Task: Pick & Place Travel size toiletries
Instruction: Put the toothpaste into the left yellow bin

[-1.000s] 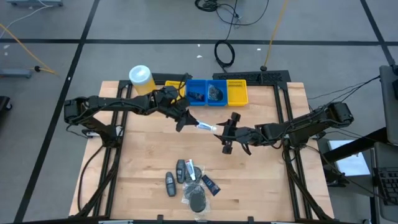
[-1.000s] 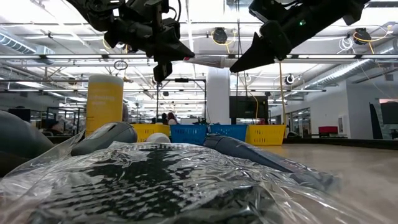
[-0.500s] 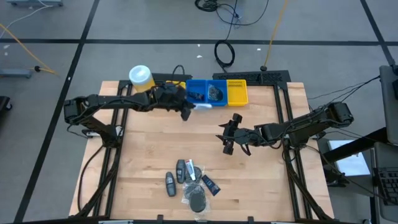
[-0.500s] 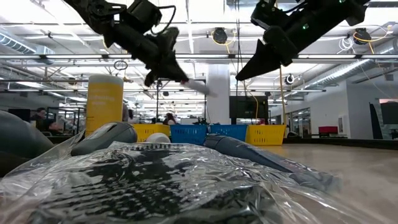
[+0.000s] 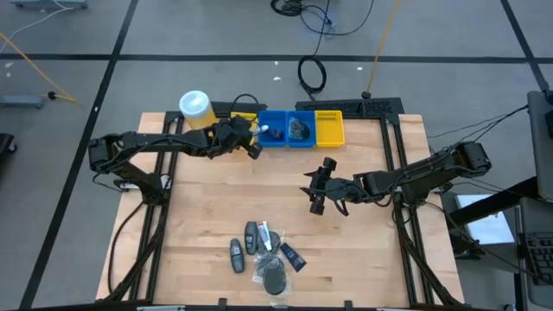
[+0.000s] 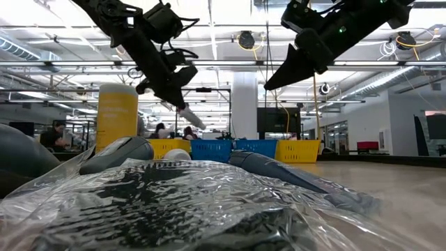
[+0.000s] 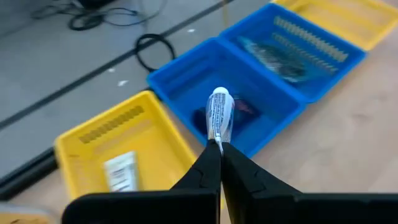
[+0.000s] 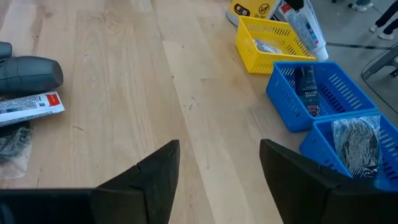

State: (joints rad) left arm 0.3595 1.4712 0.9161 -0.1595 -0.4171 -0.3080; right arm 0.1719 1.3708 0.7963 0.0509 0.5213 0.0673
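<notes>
The left gripper (image 7: pixel 217 146) is clamped on the crimped end of a small white tube (image 7: pixel 219 115), holding it above the blue bin (image 7: pixel 186 87) beside a yellow bin (image 7: pixel 87 137). The tube's long axis runs straight out from the fingertips, cap end seemingly farthest away. The right gripper (image 5: pixel 321 197) hangs over mid-table, jaws spread wide and empty. The other toiletries (image 5: pixel 263 252) lie near the table's front edge.

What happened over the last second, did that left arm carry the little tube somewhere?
Yes. The left gripper, shut on the white tube, swung from mid-table back toward the bins and now holds it over a blue bin. The right gripper, fingers open and empty, barely moved. The toiletries at the front edge stayed put.
</notes>
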